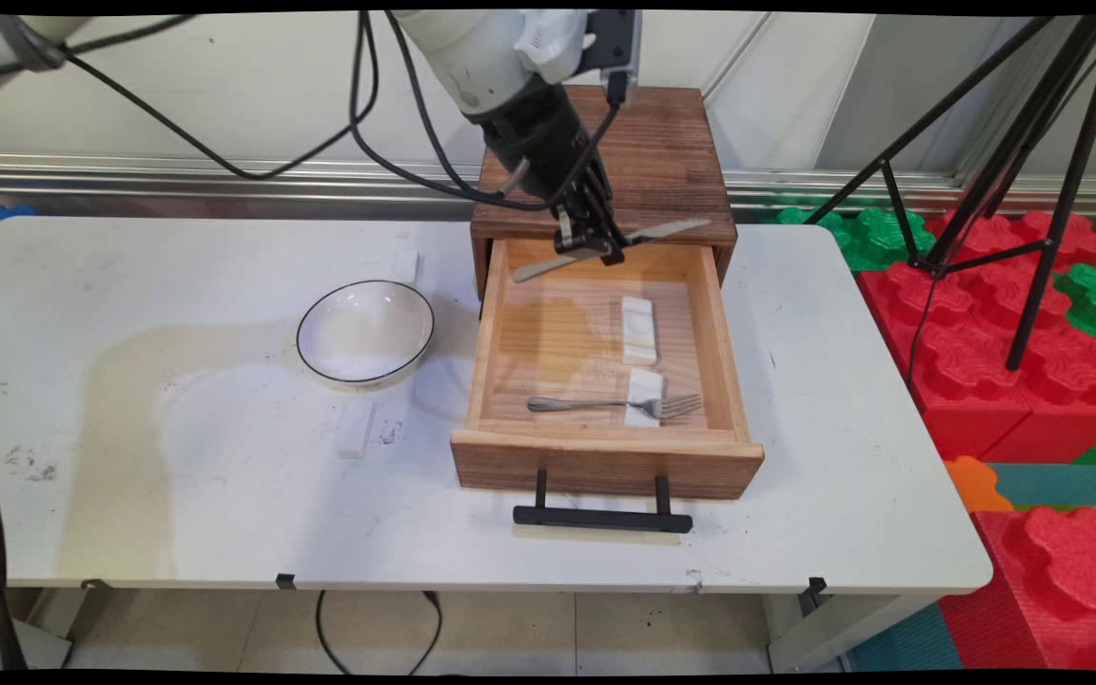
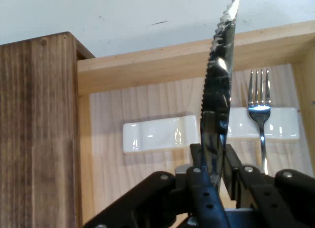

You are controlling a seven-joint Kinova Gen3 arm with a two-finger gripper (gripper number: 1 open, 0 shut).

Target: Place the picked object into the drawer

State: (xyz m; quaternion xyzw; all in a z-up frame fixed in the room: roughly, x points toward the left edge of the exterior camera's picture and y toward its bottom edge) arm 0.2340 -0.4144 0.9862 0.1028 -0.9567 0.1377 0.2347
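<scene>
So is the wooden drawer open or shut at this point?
Open: the drawer is pulled out of its wooden cabinet, so the fork inside shows.

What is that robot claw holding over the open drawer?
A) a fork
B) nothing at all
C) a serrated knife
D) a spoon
C: the gripper is shut on a knife with a toothed blade, held above the back of the open drawer, while the fork lies inside on a white rest.
</scene>
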